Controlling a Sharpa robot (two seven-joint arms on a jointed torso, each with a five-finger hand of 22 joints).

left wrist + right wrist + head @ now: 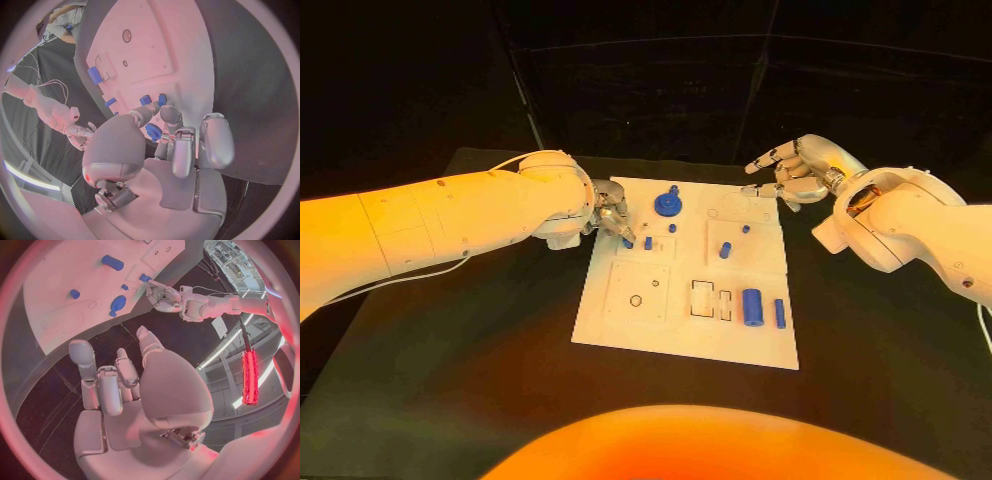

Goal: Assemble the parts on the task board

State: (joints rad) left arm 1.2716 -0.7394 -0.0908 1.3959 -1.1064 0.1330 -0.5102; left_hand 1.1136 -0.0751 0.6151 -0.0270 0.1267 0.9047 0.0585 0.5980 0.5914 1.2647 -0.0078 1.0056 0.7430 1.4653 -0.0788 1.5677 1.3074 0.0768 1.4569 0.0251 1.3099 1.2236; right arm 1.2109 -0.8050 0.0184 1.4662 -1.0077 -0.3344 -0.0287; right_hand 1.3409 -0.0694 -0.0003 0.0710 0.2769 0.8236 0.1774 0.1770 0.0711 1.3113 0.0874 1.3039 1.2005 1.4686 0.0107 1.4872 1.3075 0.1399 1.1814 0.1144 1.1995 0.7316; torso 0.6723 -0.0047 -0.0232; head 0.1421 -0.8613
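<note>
Table: black, with the white task board (689, 330) lying in its middle.
Parts: a round blue knob piece (669, 204) sits near the board's far edge; a large blue cylinder (753, 306) and a thin blue bar (779, 313) lie near its right front; small blue pegs (726, 250) stand mid-board.
Left hand (612, 220): over the board's far left corner, fingertips at a small blue peg (648, 243) just left of the knob; whether it grips the peg cannot be told.
Right hand (788, 172): off the board's far right corner, apart from all parts, fingers loosely curled and spread, holding nothing.
</note>
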